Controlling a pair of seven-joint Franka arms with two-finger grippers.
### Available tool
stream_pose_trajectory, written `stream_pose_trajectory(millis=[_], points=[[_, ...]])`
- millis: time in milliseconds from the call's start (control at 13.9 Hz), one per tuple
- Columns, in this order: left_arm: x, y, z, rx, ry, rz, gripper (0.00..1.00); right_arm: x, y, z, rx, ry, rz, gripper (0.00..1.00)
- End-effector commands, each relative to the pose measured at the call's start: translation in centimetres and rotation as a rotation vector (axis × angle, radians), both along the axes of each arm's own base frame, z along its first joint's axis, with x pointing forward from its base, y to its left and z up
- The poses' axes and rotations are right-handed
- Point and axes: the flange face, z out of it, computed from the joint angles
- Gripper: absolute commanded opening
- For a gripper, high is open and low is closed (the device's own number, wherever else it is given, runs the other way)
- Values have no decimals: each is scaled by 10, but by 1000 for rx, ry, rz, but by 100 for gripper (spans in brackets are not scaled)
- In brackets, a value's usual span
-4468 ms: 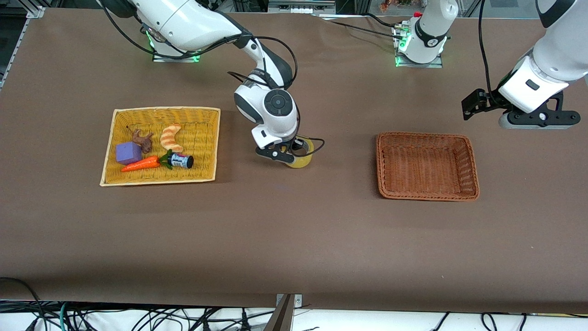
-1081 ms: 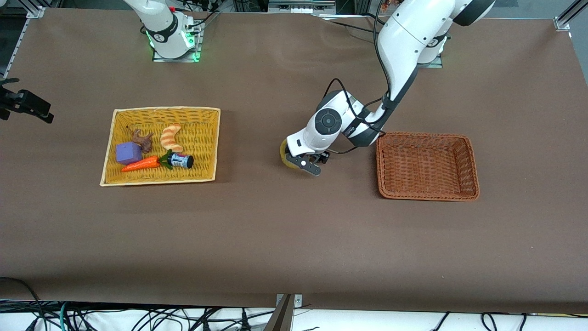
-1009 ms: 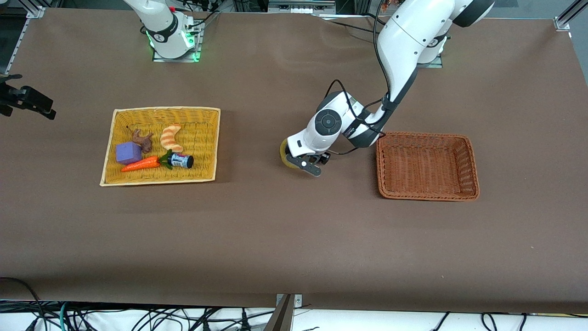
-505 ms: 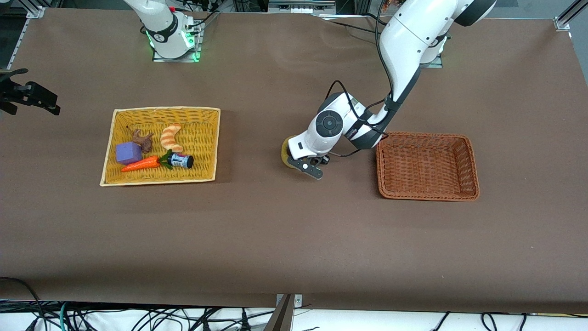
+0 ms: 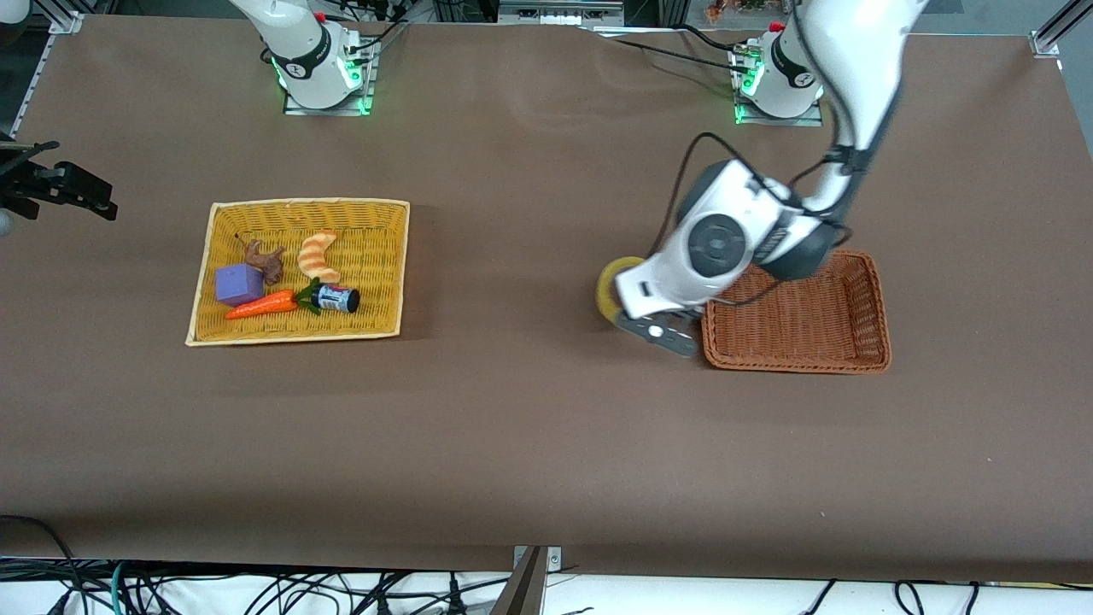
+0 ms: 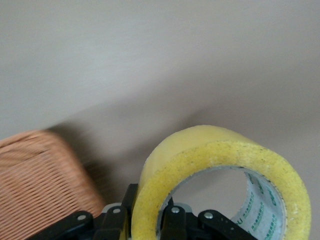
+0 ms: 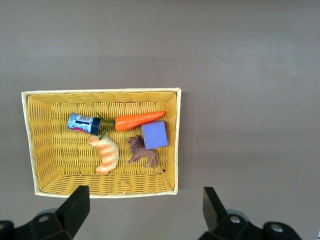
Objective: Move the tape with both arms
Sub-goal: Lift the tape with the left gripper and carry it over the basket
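Above the bare table, just beside the brown wicker basket [image 5: 794, 312], the left gripper [image 5: 656, 329] is clamping the tape [image 5: 611, 288] by its wall, lifted clear. Toward the right arm's end, the right gripper [image 5: 60, 184] is waiting, fingers spread wide, over the table beside the yellow basket [image 7: 102, 187].

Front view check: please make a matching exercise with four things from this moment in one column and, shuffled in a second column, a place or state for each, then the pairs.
Things:
1. tape
2. right pincer
3. brown basket
4. purple cube

Places or states:
A. holds nothing
B. in the yellow basket beside the carrot
C. clamped in the left pincer, off the table
D. open, over the table by the yellow basket

Pairs: 1-C, 2-D, 3-A, 4-B
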Motion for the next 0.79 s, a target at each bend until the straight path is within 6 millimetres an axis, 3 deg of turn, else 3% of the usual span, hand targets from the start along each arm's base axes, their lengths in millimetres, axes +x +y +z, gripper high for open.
stream_pose_trajectory(millis=[0, 288, 577, 721], points=[[7, 62, 12, 30, 59, -51, 0, 4, -1, 0, 23, 4, 15, 100], [26, 158, -2, 25, 108, -130, 0, 5, 5, 2, 61, -4, 16, 100], [27, 220, -51, 95, 166, -156, 0, 6, 3, 0, 62, -3, 14, 100], [26, 235, -72, 110, 157, -184, 0, 6, 3, 0, 62, -3, 15, 100]])
